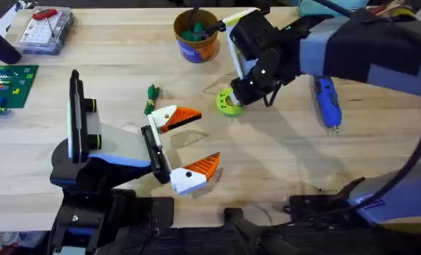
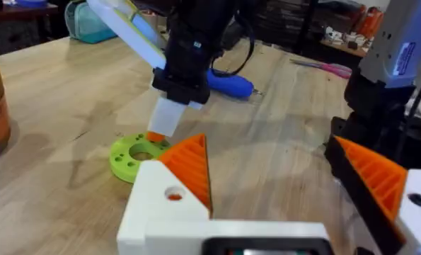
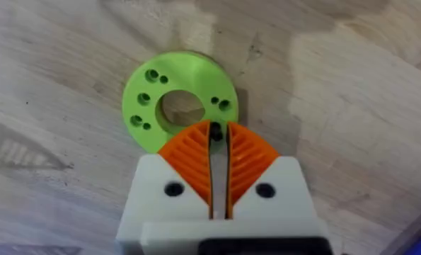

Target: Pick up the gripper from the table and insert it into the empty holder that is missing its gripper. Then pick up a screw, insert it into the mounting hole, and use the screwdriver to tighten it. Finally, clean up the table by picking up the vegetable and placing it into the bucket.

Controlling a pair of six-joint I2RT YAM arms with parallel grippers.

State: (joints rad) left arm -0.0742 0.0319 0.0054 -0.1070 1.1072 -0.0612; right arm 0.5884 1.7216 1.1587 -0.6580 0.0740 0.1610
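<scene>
The left gripper (image 1: 185,145) is raised above the table (image 1: 111,64) with its fingers spread wide, holding nothing, likely waiting. At its 10 o'clock lies the vegetable (image 1: 152,93), not yet cleared. The bucket (image 1: 195,35) stands farther back, at about 1 o'clock from the vegetable. The right gripper (image 3: 218,134) is pinched on a small dark screw (image 3: 214,131) at the green ring (image 3: 178,101), seemingly to seat it. The screwdriver (image 1: 327,100) lies at its 3 o'clock, within reach.
</scene>
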